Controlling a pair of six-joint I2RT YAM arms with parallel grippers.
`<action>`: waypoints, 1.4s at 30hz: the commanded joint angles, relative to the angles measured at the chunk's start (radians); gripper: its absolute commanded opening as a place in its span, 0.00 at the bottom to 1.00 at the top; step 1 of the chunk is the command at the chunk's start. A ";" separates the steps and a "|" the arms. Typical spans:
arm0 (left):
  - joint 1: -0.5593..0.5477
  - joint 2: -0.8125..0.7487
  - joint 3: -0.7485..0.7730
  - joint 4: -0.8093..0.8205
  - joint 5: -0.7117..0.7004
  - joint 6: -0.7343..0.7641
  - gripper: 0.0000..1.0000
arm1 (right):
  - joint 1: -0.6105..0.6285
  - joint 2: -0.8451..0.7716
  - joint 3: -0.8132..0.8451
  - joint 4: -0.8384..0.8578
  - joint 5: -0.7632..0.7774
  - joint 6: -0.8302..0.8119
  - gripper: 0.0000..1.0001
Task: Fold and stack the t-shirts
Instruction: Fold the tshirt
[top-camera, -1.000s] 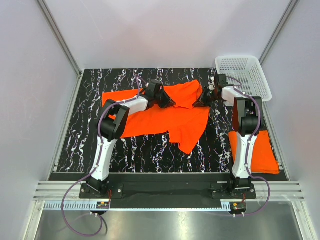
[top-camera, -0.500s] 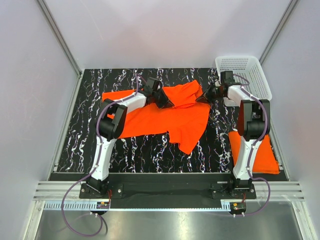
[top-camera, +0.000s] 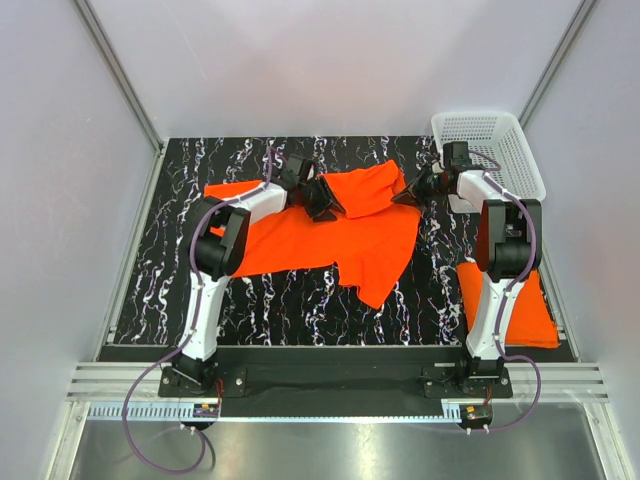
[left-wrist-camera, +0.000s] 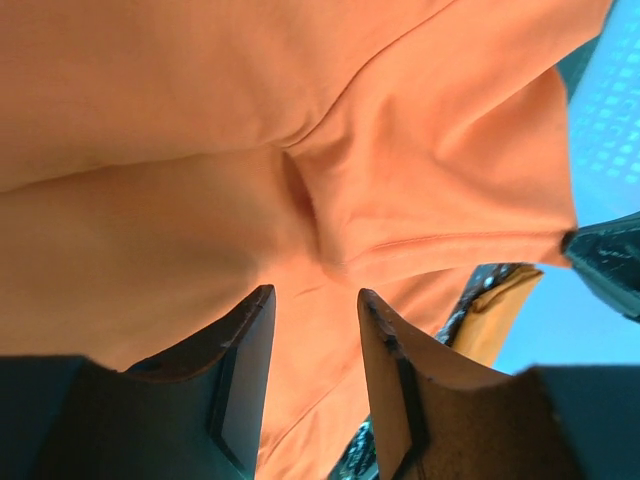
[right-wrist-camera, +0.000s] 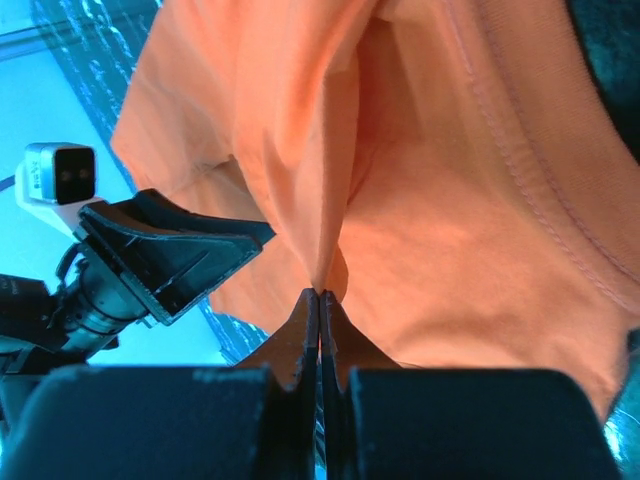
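We are looking at a black marbled table (top-camera: 170, 290) carrying two thin orange shirts, the rumpled spread t-shirt (top-camera: 340, 240) lying mid-table and the flat folded t-shirt (top-camera: 540, 320) near its right edge, one white mesh basket (top-camera: 492, 135) sitting far right, our right gripper (right-wrist-camera: 320, 296) pinching the spread t-shirt's far hem, our left gripper (left-wrist-camera: 315, 296) standing parted, gripping nothing.

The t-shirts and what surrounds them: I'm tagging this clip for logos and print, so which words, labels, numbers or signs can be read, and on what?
None can be read.
The spread t-shirt and the folded t-shirt are plain orange. The white basket and the marbled table bear no lettering. The camera box seen from the right wrist shows no legible mark.
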 joint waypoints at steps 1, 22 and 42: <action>0.015 -0.099 0.023 -0.032 0.015 0.102 0.44 | -0.009 0.010 0.023 -0.106 0.055 -0.018 0.00; 0.414 -0.249 -0.098 -0.133 -0.070 0.352 0.42 | 0.052 0.185 0.449 -0.238 0.342 -0.274 0.49; 0.611 -0.082 -0.055 -0.144 0.012 0.340 0.41 | 0.075 0.604 1.026 -0.393 0.459 -0.336 0.54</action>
